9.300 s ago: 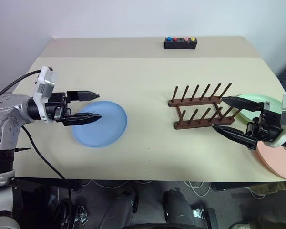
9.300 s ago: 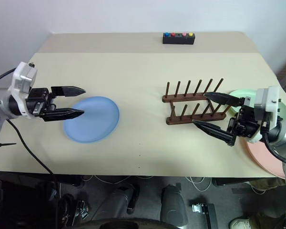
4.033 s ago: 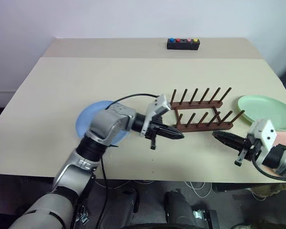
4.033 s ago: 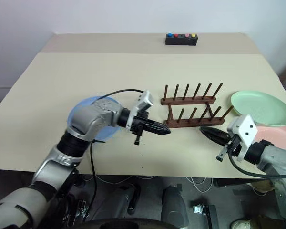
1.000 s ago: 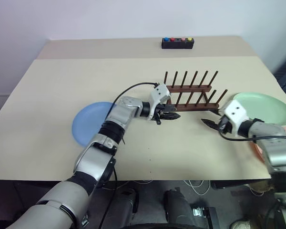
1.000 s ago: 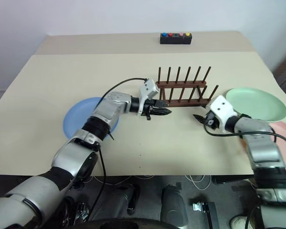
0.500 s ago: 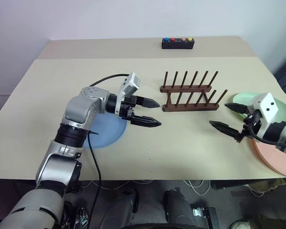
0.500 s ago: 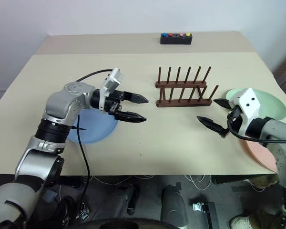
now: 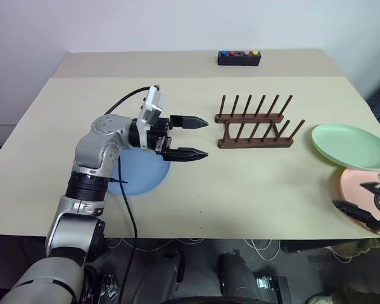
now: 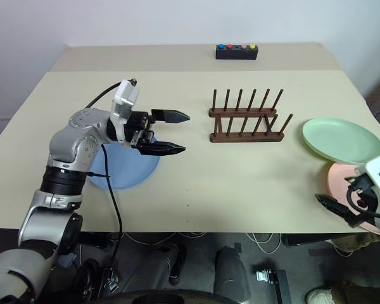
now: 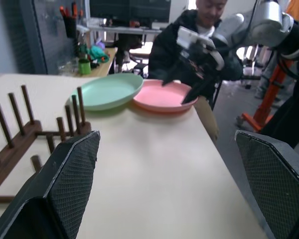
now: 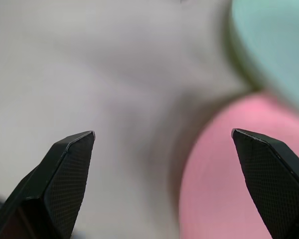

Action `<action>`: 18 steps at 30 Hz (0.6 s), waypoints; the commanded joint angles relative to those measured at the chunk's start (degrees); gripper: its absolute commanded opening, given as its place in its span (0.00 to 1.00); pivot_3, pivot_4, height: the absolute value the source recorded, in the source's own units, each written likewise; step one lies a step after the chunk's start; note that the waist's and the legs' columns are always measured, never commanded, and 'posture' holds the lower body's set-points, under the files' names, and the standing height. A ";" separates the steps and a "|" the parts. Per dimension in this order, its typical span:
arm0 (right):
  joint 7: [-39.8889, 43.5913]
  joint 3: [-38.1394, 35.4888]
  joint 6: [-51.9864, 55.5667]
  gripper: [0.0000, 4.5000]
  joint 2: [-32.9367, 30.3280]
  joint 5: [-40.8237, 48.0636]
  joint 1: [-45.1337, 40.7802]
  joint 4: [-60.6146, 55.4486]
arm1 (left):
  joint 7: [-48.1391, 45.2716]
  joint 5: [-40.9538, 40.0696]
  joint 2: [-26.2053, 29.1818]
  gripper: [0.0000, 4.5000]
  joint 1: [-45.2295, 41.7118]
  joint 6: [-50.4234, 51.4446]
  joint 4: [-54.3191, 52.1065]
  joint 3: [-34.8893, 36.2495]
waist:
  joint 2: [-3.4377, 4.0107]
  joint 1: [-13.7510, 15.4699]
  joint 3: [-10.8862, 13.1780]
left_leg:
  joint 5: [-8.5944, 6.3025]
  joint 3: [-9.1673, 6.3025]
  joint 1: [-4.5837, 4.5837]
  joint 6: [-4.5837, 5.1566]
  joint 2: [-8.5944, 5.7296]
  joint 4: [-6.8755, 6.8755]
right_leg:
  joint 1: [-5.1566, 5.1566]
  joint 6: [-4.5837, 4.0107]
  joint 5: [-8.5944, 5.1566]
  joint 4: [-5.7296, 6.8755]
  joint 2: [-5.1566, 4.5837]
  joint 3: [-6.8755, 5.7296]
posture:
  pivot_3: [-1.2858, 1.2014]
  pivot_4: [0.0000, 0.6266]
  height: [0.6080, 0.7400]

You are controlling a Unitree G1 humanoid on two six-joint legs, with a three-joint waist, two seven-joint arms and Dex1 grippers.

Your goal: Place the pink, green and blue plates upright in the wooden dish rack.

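Both your grippers — left gripper (image 9: pixel 190 137), right gripper (image 10: pixel 339 204) — gape wide, empty, since the wooden dish rack (image 9: pixel 256 123) awaits plates.

Pink plate (image 9: pixel 361 190) partly cut off

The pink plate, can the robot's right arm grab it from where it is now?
Probably yes. The right gripper is open and hovers right at the near edge of the pink plate, with nothing between them. The green plate overlaps only the pink plate's far edge, away from the gripper.
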 commanded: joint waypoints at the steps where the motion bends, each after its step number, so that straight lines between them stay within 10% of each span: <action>1: -0.89 -0.04 0.46 1.00 -0.14 -1.48 0.72 -0.48 | 0.46 -1.08 -0.17 0.99 -0.60 -1.58 -1.60 0.49 | 0.02 0.00 -0.01 | 0.00 0.03 0.00 0.00 0.00 0.00 | -0.01 0.00 0.00 0.01 0.00 0.02 | 0.52 0.24 1.00; 14: -3.31 5.72 1.05 1.00 -0.19 -4.92 -0.89 6.12 | 1.32 -1.57 0.82 0.99 1.43 -0.70 -4.72 -0.14 | 0.01 0.09 0.00 | -0.01 0.04 0.01 0.01 0.01 -0.01 | 0.00 0.00 0.00 -0.01 0.04 0.02 | 0.52 0.24 1.00; 18: -3.34 6.57 1.45 0.71 -0.54 -5.18 -1.58 7.32 | 1.68 -1.70 0.90 1.00 1.58 -0.67 -5.15 -0.16 | 0.00 0.13 0.00 | -0.01 0.04 0.01 0.01 0.01 -0.01 | 0.00 0.00 -0.01 -0.02 0.04 0.02 | 0.52 0.24 1.00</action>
